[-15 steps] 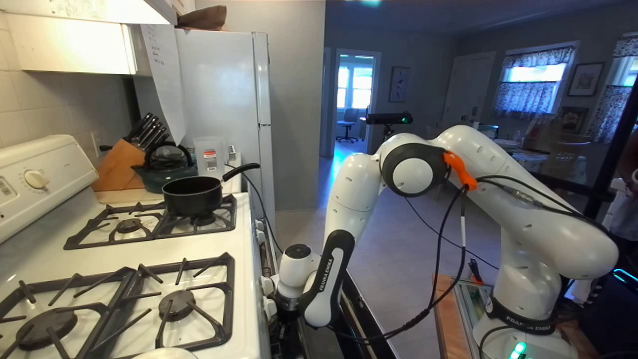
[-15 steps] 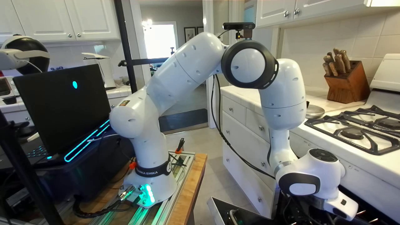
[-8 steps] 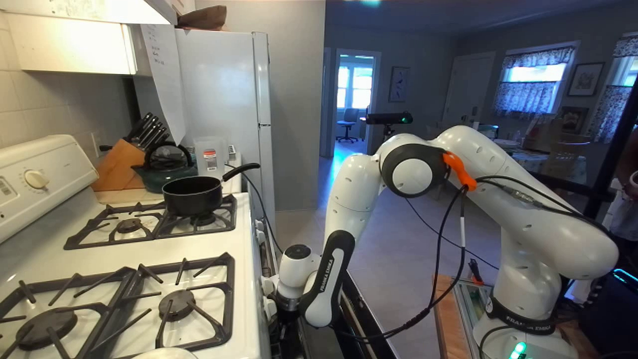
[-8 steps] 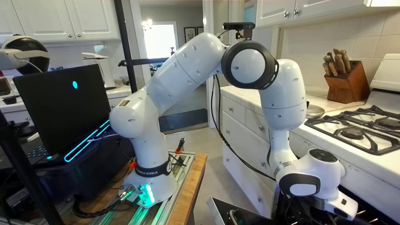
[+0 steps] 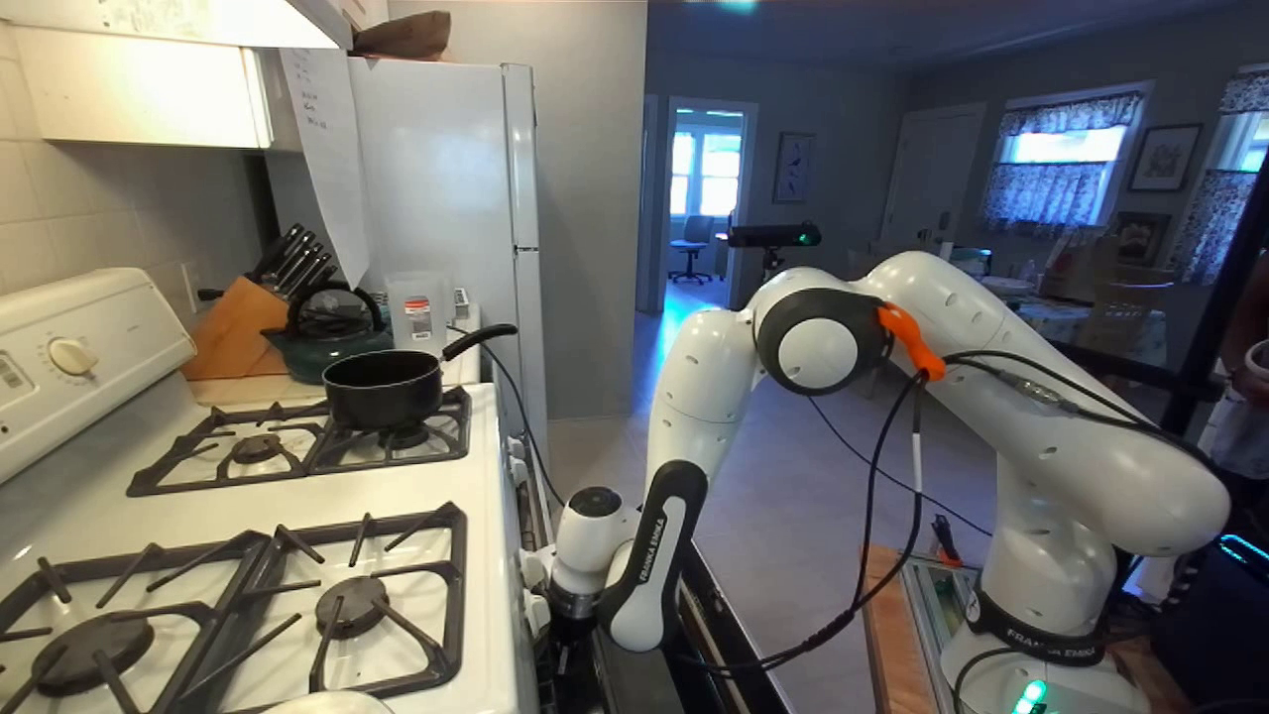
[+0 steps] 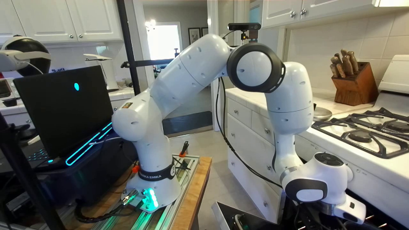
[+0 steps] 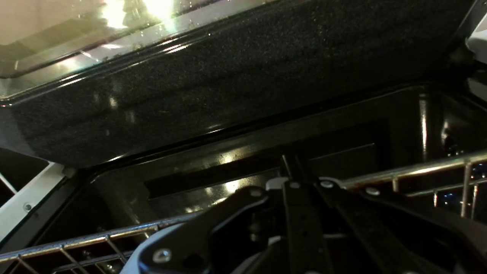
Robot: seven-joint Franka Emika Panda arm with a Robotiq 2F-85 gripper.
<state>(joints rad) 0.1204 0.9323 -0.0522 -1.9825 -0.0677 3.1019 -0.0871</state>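
The oven [image 7: 182, 163] is open; in the wrist view its rack [image 7: 418, 169] runs low across the scene, over a dark, shiny inside, while the door [image 7: 228, 83] fills the upper part. The pincer [image 7: 292, 161] hides the middle of the rack's long bar, its fingers together, tips reaching past the bar; whether it touches the rack I cannot tell. A black pot [image 5: 382, 395] stands upright on the stove [image 5: 327, 496], its handle slanting upward; the inside looks dark, and its contents cannot be made out. Beyond it, on the tabletop [image 5: 243, 393], a green kettle [image 5: 332, 349] stands beside a block [image 5: 233, 332] that holds dark-handled knives [image 5: 300, 260], and near the kettle is a clear tub [image 5: 417, 315] with a red and white label, whose contents I cannot tell either. In an exterior view, a brown block [image 6: 356, 88] beside the stove holds wooden-handled knives [image 6: 347, 65], handles tilted up.
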